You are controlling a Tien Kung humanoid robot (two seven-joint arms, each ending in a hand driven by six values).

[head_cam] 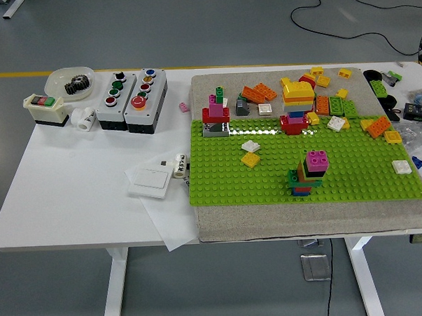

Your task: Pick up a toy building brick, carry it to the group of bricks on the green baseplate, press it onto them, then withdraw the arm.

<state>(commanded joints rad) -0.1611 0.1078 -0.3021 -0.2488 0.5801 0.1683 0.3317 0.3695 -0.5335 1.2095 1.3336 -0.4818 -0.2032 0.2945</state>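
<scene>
The green baseplate [352, 176] lies on a grey mat at the table's right. Three brick stacks stand on it: one topped by a magenta brick [316, 160] near the front middle, a tall one with a yellow top [298, 92] at the back, and a red and pink one [216, 112] at the back left. A white brick [251, 146] and a yellow brick [251, 160] sit loose on the plate. Several loose orange, green and yellow bricks [335, 105] lie along the mat's far edge. Only the fingertips of my right hand are in view, at the right edge.
On the table's left are two button boxes [131, 95], a switch box [43, 109], a bowl with a gear [71, 81] and a white wall switch [150, 180] on paper. Cables and small parts [413, 111] crowd the right edge.
</scene>
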